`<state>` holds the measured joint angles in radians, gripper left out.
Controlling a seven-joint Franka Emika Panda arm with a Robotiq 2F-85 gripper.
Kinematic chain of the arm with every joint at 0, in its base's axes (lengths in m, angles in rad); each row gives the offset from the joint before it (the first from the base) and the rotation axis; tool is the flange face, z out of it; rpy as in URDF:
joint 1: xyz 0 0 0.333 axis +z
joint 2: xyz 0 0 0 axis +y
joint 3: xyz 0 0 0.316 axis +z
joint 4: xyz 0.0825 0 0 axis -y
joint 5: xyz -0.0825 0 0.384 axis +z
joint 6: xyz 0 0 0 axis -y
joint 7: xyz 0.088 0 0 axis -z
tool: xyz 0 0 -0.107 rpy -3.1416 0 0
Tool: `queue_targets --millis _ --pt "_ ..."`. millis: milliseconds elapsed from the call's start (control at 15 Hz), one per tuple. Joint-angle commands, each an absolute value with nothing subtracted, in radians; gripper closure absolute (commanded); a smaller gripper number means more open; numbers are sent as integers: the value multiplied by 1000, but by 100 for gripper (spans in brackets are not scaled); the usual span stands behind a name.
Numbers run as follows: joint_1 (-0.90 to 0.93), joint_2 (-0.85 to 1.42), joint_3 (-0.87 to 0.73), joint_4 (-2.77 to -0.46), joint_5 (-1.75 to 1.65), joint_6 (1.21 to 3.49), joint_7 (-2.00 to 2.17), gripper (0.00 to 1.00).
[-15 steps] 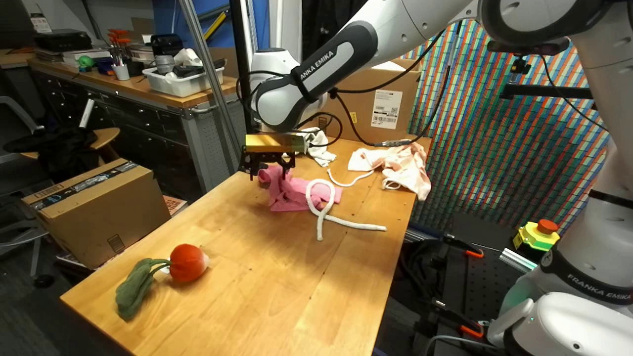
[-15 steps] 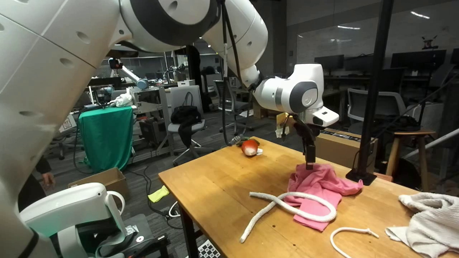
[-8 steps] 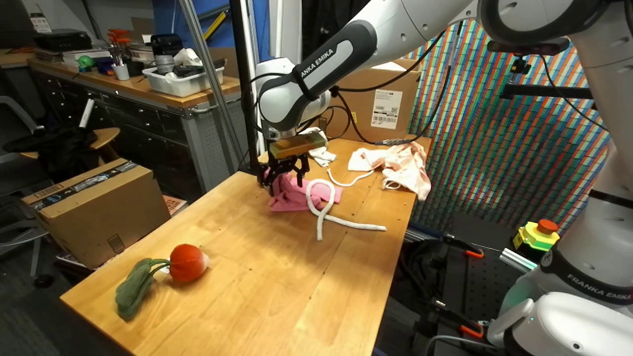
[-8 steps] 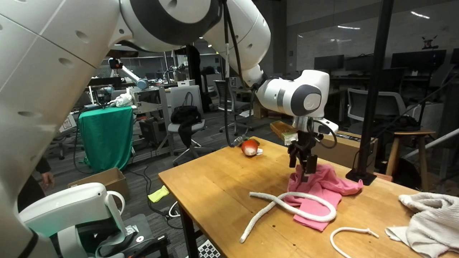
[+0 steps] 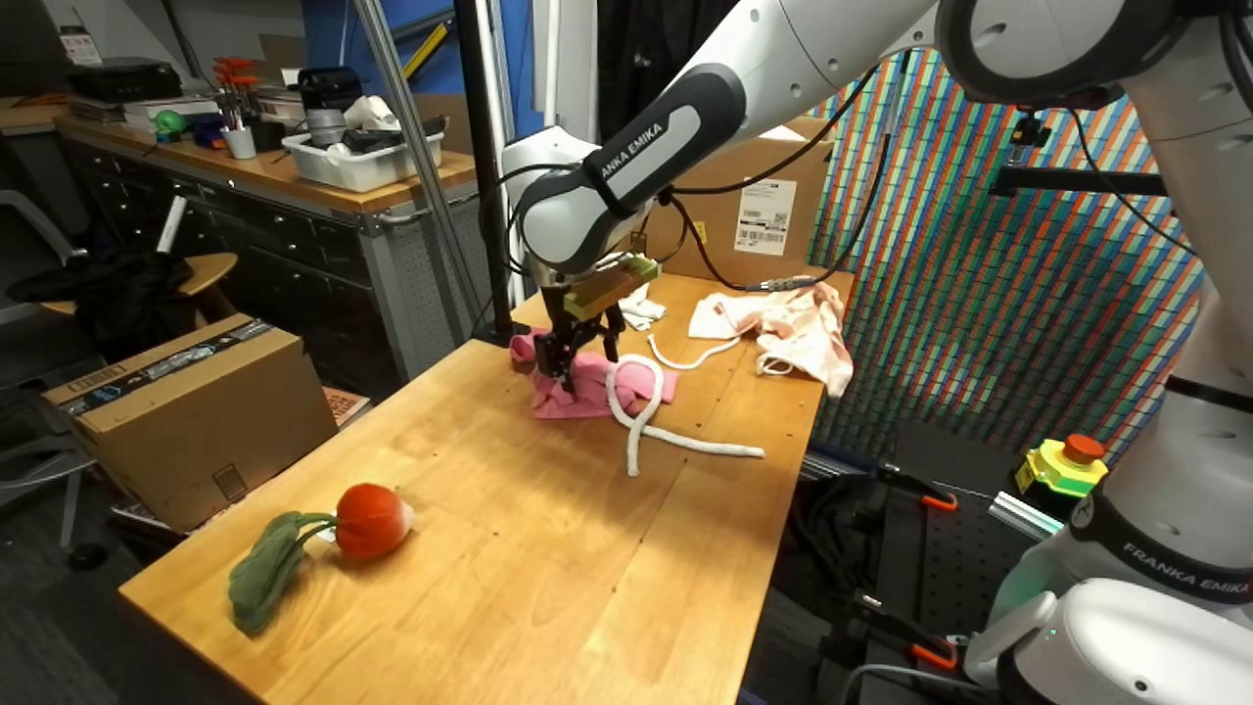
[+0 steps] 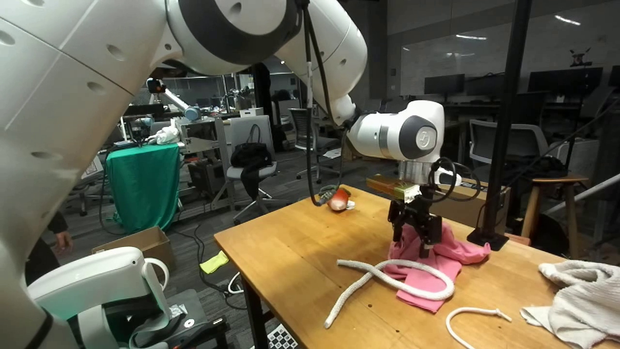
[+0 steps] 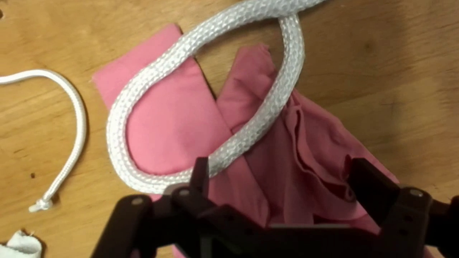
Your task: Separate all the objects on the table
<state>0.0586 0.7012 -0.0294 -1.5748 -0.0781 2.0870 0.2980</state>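
Over the pink cloth point(image 7: 179, 125), the gripper point(image 7: 279, 166) now hangs turned and nearer the rope point(image 7: 116, 136), jaws wide, holding nothing. The rope's loop lies on the cloth, so freeing it likely comes next; the radish point(image 5: 370, 522) sits well apart.

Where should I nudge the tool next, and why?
I'd probably shift the tool to straddle the thick white rope. The jaws stand open, and the rope's loop lies on top of the pink cloth, so freeing the rope first seems wise.
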Motion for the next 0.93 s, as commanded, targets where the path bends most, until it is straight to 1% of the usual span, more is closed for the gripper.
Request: queue_targets --millis 0,867 --pt "78 738 -35 -1529 -103 2093 238 0" --pt "-29 813 57 -1483 56 2164 -39 0"
